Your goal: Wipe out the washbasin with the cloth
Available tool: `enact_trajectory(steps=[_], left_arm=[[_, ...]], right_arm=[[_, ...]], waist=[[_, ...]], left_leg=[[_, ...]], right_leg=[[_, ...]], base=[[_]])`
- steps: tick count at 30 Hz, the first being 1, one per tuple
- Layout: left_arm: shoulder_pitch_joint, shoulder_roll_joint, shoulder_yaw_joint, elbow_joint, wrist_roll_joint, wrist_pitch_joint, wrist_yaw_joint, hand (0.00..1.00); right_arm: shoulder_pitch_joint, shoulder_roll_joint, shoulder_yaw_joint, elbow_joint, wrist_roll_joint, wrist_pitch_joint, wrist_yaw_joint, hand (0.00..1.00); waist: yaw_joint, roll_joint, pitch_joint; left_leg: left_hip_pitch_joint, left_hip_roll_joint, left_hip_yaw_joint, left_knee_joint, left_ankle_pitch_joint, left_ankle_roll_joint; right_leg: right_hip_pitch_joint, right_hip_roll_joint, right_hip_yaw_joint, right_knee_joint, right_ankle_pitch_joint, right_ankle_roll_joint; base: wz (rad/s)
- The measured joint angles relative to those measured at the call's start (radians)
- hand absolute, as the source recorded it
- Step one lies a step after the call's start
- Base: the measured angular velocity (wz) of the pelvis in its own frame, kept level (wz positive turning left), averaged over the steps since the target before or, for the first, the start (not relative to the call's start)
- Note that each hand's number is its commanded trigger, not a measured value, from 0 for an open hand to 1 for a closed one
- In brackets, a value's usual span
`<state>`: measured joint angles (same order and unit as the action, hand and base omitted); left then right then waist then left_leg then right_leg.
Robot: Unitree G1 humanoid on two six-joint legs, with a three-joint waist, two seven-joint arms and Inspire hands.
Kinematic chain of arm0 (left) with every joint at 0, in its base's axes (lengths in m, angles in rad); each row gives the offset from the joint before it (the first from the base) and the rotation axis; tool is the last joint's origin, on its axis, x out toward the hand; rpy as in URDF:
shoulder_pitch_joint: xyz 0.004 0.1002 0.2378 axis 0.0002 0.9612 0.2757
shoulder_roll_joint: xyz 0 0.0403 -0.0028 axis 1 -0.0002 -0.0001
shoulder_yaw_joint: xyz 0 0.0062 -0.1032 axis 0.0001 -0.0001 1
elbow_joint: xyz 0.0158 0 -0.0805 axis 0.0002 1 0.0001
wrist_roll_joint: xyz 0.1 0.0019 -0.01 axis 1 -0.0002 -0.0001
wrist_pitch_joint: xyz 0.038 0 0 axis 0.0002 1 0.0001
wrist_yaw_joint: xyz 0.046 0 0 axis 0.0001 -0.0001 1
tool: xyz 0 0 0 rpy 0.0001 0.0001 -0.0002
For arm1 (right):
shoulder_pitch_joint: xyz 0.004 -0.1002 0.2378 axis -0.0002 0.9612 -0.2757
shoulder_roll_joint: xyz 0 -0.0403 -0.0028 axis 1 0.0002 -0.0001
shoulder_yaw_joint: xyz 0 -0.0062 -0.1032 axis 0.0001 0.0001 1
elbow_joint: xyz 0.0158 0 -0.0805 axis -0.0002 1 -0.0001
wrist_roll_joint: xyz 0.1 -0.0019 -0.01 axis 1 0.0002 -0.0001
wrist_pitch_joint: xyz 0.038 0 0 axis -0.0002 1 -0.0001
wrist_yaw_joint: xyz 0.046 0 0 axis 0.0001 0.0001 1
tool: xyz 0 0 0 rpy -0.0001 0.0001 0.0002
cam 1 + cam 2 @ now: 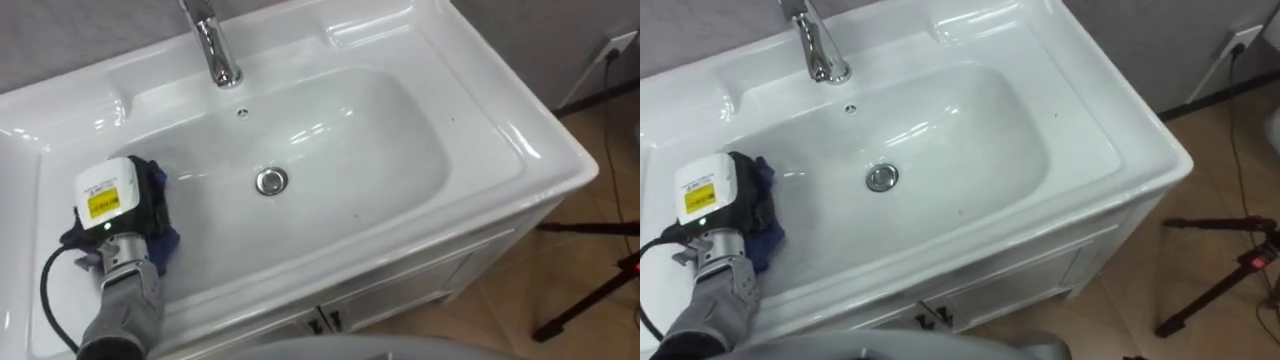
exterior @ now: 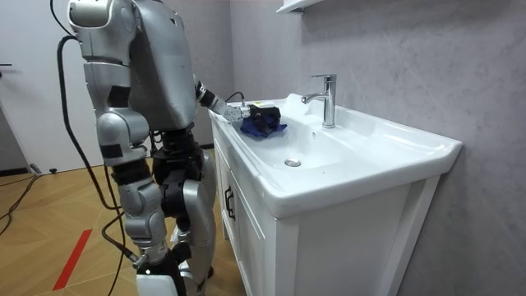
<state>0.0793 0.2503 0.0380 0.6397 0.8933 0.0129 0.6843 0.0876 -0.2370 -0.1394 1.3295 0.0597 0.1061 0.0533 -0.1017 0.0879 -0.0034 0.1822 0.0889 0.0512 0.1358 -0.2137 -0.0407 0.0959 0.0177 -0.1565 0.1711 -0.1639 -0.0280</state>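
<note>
White basin (image 1: 480, 130) — left hand (image 1: 110, 197) lies over a blue cloth (image 1: 166, 243) at its left side; grasp hidden, cannot tell.

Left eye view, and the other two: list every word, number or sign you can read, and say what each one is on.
Yellow label on the back of the left hand: dark print, too small to read.
Basin, tap, cloth: no text seen.
Nothing can be quoted.
</note>
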Motion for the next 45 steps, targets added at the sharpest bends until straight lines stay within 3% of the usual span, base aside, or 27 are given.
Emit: enact_trajectory(steps=[7, 13, 22, 29, 32, 37, 45], left_arm=[[0.000, 0.006, 0.039, -0.157, -0.098, -0.008, -0.019, 1.00], [-0.003, 0.046, 0.039, -0.250, -0.098, -0.010, -0.022, 1.00], [-0.003, 0.047, 0.047, -0.355, -0.097, -0.009, -0.039, 1.00], [-0.003, 0.050, 0.056, -0.389, -0.097, -0.007, -0.040, 1.00], [-0.003, 0.053, 0.095, -0.409, -0.097, -0.005, -0.044, 1.00], [-0.003, 0.099, 0.124, -0.448, -0.096, -0.005, -0.044, 1.00], [-0.003, 0.099, 0.178, -0.463, -0.096, 0.014, -0.042, 1.00]], right_arm=[[0.000, 0.002, 0.032, 0.025, 0.018, -0.025, -0.012, 0.00], [-0.009, 0.003, 0.080, 0.034, 0.019, -0.026, -0.012, 0.00], [-0.010, 0.002, 0.079, 0.036, 0.025, -0.030, -0.008, 0.00], [-0.009, -0.002, 0.079, 0.042, 0.022, -0.026, -0.007, 0.00], [-0.005, -0.004, 0.078, 0.042, 0.022, -0.026, 0.001, 0.00], [0.011, -0.009, 0.078, 0.042, 0.019, -0.026, 0.020, 0.00], [0.012, -0.009, 0.076, 0.038, 0.014, -0.018, 0.013, 0.00]], waist=[[0.007, -0.001, 0.0028], [0.025, 0.004, 0.0057], [0.024, 0.018, 0.0099], [0.027, 0.020, 0.0077], [0.032, 0.017, 0.0067], [0.049, 0.017, 0.0058], [0.081, 0.024, -0.0011]], left_leg=[[-0.035, -0.010, -0.021, 0.022, 0.000, 0.000], [-0.039, -0.014, -0.031, 0.024, 0.000, 0.000], [-0.039, -0.019, -0.038, 0.025, 0.000, 0.000], [-0.041, -0.029, -0.038, 0.027, 0.000, 0.000], [-0.041, -0.031, -0.037, 0.027, 0.000, 0.000], [-0.040, -0.033, -0.035, 0.026, 0.000, 0.000], [-0.044, -0.034, -0.032, 0.030, 0.000, 0.000]], right_leg=[[-0.006, -0.017, -0.034, 0.003, -0.005, 0.005], [-0.003, -0.020, -0.040, 0.000, -0.005, 0.008], [0.005, -0.027, -0.056, -0.003, -0.007, 0.012], [0.007, -0.038, -0.065, 0.005, -0.011, 0.021], [0.006, -0.040, -0.065, 0.005, -0.011, 0.022], [0.008, -0.043, -0.065, 0.005, -0.010, 0.024], [0.008, -0.045, -0.070, 0.004, -0.011, 0.025]], base=[[0.18], [0.07], [0.06], [0.05], [0.00], [0.00], [0.02]])
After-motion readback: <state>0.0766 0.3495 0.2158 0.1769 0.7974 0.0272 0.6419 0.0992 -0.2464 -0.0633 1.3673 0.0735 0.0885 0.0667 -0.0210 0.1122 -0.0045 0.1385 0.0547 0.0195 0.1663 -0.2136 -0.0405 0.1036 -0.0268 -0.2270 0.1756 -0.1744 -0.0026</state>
